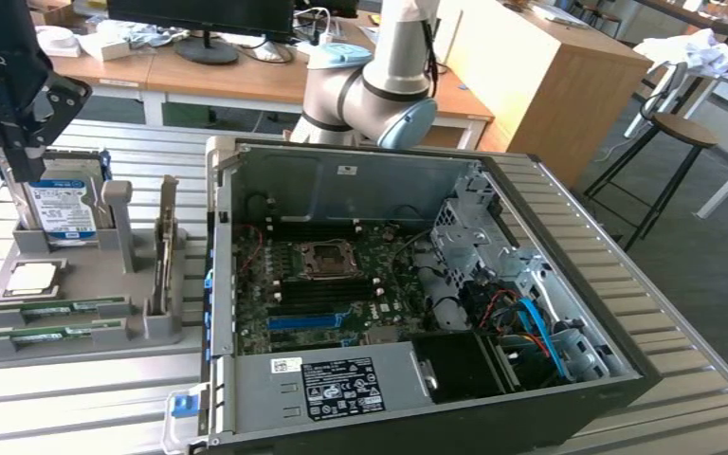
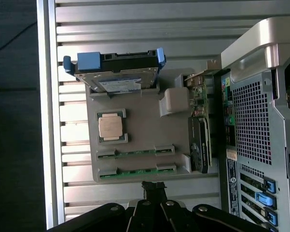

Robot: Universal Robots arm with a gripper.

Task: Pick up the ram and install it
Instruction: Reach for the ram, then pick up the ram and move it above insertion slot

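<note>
Surface: slatted metal surface [image 1: 86, 417]. Gray parts tray [image 1: 86, 349] sits at the ext. view's left, w/ an open PC case [image 1: 567, 284] just beside it on the right.
Room: wooden desks [image 1: 212, 81] behind w/ a monitor [image 1: 200, 14]. Stool [image 1: 686, 128] at the ext. view's right. Arm [image 1: 377, 85] rises behind the case.
Tray: hard drive [image 1: 61, 204] stands upright at the far end. Processor [image 1: 31, 278] lies flat next to it, then 2 ram sticks.
Ram: you've got both sticks standing on their long edges in their tray slots. Inner ram stick [image 1: 61, 307] is by the processor, outer ram stick [image 1: 48, 334] near the tray's edge. They're side by side, not touching.
Tool [image 2: 153, 185]: fingers pressed together, pinching nothing. It hangs above the tray, clear of it. In the wrist view the tips sit over bare slats just past the tray edge on the outer-stick side, touching neither stick.
Case: side panel off, motherboard [image 1: 326, 284] exposed. Can't tell what's in its memory slots.
</note>
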